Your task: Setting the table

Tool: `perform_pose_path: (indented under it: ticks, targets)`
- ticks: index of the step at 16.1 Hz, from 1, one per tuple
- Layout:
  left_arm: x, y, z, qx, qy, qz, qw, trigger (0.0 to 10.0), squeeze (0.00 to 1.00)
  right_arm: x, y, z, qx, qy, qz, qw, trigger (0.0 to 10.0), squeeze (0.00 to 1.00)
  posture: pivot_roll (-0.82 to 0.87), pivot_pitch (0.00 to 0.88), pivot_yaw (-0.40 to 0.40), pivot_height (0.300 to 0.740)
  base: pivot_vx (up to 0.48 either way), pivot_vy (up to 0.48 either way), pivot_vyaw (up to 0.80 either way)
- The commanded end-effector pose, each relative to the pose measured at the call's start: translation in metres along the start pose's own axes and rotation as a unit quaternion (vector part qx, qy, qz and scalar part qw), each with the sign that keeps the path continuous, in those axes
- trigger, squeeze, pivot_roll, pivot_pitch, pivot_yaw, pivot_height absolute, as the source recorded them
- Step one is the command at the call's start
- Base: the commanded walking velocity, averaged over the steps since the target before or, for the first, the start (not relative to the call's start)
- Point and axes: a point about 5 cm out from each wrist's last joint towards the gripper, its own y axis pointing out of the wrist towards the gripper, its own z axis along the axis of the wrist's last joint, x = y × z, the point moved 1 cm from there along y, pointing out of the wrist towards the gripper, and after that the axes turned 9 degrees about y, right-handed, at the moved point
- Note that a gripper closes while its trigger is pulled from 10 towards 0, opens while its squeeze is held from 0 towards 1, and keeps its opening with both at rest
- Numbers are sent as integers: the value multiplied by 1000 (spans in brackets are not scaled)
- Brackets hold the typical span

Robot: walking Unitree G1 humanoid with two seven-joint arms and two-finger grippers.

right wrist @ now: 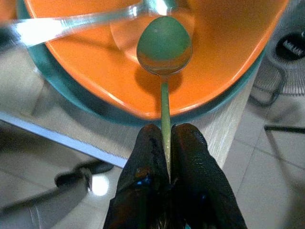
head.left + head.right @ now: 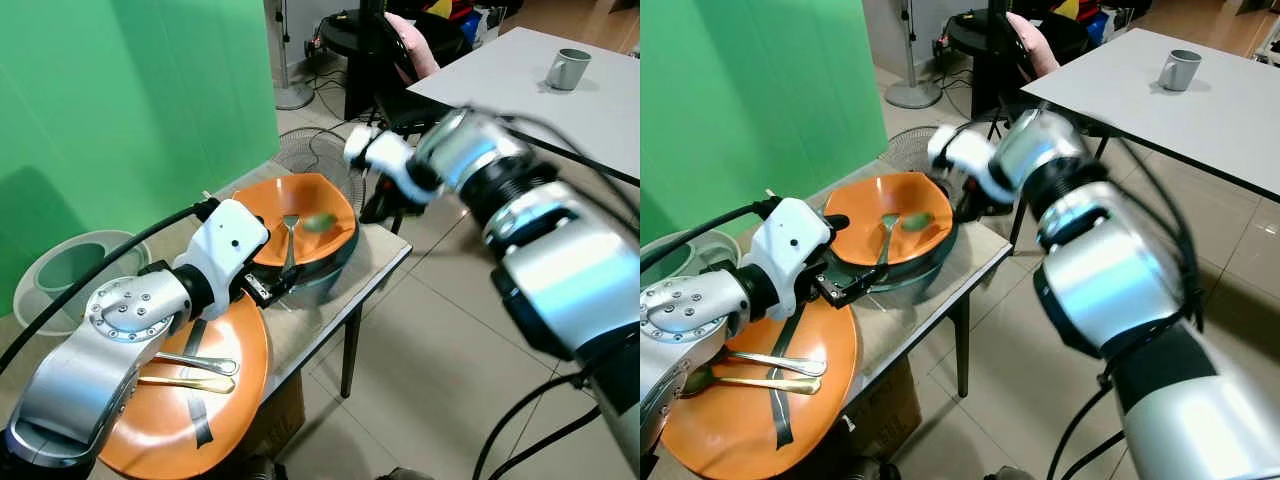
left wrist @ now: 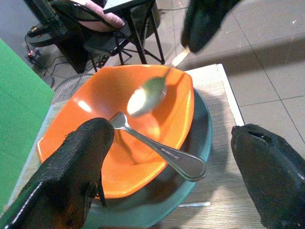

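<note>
One spoon (image 1: pixel 164 45), pinched in right gripper (image 1: pixel 167 157), overhangs orange bowl (image 1: pixel 224 57).

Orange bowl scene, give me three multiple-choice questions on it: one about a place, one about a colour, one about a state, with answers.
1. Where is the fork?
A. Lying in the orange bowl
B. On the white table
C. On the floor

2. What colour is the plate under the orange bowl?
A. White
B. Teal
C. Red

3. What is the right pincer doing?
A. Hanging open
B. Shut on the spoon handle
C. Gripping the mug

Answers:
1. A, its handle rests over the bowl's rim and its head lies inside.
2. B, a teal rim shows beneath the bowl.
3. B, both black fingers press together around the handle, with the spoon's head over the bowl.
</note>
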Motion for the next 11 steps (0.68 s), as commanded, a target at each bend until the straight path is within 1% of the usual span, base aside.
perform_pose_path:
  ticks: [1, 2, 4, 5, 6, 7, 8, 9, 10, 11]
  targets:
    - [-2, 1, 2, 5, 7, -1, 1000, 10000, 0, 0, -15, 10, 41, 11, 17, 999, 0, 0, -101, 0, 34, 740, 0, 0, 0]
    - [-2, 1, 2, 5, 6, -1, 1000, 10000, 0, 1, -18, 11, 50, 17, 22, 998, 0, 0, -101, 0, 34, 740, 0, 0, 0]
    - [-5, 3, 3, 9, 6, 6, 1000, 10000, 0, 4, -32, 11, 91, 51, 44, 994, 0, 0, -102, 0, 42, 740, 0, 0, 0]
    - [-6, 3, 4, 11, 6, 10, 1000, 10000, 0, 6, -36, 10, 107, 66, 51, 991, 0, 0, -101, 0, 44, 740, 0, 0, 0]
    - [-8, 4, 5, 15, 6, 18, 1000, 10000, 0, 8, -39, 9, 138, 95, 59, 984, 0, 0, -101, 0, 44, 740, 0, 0, 0]
    - [-10, 4, 7, 19, 5, 30, 999, 10000, 0, 12, -39, 7, 191, 133, 62, 971, 0, 0, -97, 0, 42, 740, 0, 0, 0]
    - [-11, 4, 7, 22, -3, 51, 998, 10000, 0, 16, -37, -2, 253, 180, 74, 948, 0, 0, -86, 0, 47, 740, 0, 0, 0]
    - [-10, 4, 7, 25, -12, 70, 997, 10000, 0, 20, -33, -13, 295, 213, 68, 929, 0, 0, -84, 0, 55, 740, 0, 0, 0]
    - [-10, 4, 7, 29, -20, 81, 996, 10000, 0, 21, -31, -21, 319, 231, 57, 917, 0, 0, -86, 0, 63, 740, 0, 0, 0]
    - [-9, 5, 9, 40, -27, 96, 994, 10000, 0, 21, -30, -31, 361, 232, 48, 902, 0, 0, -88, 0, 71, 740, 0, 0, 0]
